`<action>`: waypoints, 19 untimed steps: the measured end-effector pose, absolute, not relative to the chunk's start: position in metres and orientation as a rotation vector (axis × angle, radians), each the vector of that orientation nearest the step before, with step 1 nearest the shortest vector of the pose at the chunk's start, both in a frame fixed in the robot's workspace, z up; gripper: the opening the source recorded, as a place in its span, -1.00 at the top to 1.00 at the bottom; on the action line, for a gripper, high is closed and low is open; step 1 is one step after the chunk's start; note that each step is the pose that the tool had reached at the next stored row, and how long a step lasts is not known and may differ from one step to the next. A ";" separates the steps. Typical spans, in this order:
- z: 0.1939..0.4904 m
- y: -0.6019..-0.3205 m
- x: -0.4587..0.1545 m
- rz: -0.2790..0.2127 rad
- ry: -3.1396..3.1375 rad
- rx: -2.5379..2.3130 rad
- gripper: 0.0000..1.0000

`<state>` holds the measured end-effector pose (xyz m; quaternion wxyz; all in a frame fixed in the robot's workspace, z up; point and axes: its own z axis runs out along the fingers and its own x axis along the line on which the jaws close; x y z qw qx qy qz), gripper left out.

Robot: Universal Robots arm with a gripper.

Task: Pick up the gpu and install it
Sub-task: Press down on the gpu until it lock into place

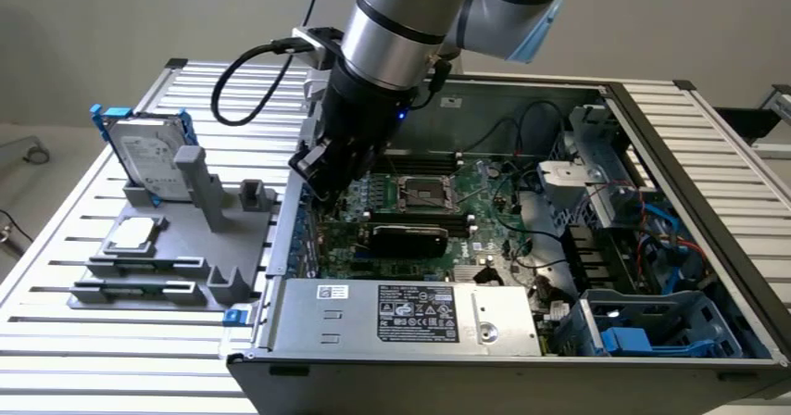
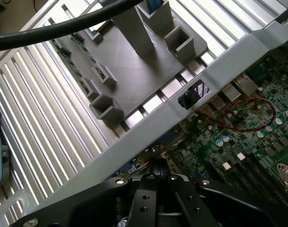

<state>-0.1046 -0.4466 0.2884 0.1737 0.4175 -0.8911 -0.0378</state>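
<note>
My pincer [image 1: 319, 185] is clenched tight, down inside the PC case [image 1: 692, 146] by its wall. Nothing visibly gripped. Gpu [image 1: 406, 239] sits on the motherboard [image 1: 495, 213].

It was a robotics lab bench: a slatted aluminium table [image 1: 74, 341] carried an opened computer case [image 1: 692, 183] and grey parts fixture [image 1: 173, 248].

Pretty plain room: a bare light grey wall [image 1: 148, 17] stood behind the ribbed silver aluminium worktop [image 1: 74, 341], with pale floor [image 1: 31, 169] off its edge, all evenly lit.
</note>
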 end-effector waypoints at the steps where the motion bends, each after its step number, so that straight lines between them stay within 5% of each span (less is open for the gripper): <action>1: 0.288 -0.446 -0.105 -0.106 -2.527 1.184 0.79; 19: 0.286 -0.441 -0.105 -0.084 -2.519 1.176 0.79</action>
